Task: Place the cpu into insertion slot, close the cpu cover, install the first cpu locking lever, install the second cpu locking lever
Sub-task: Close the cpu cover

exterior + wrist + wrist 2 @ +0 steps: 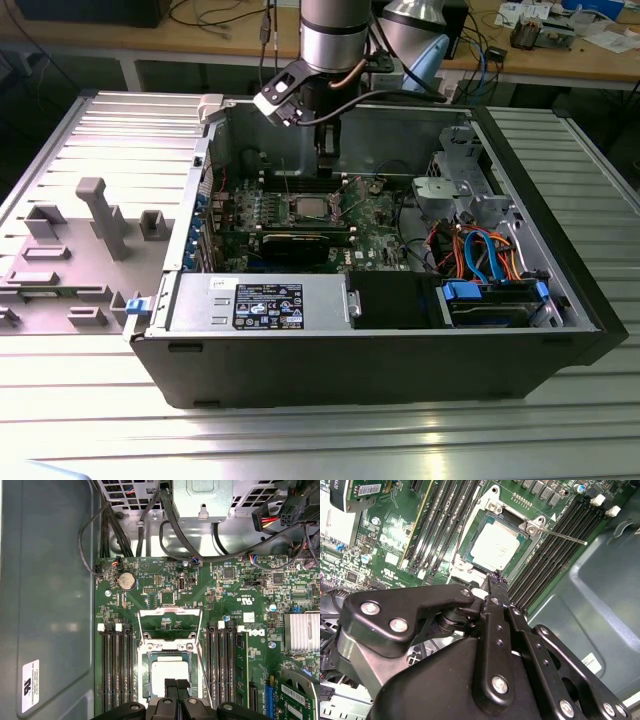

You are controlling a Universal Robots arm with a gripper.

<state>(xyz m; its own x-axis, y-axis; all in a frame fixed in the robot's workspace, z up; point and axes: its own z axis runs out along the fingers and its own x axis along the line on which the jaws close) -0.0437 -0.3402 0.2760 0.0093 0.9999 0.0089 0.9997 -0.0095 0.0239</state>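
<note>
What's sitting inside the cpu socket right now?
The cpu lies in the socket, with its metal top showing. The gripper covers one edge of it. Whatever is underneath the cpu is hidden.

Bright overhead light; glare on ribbed table (400, 440); computer case (400, 372) interior shadowed.
</note>
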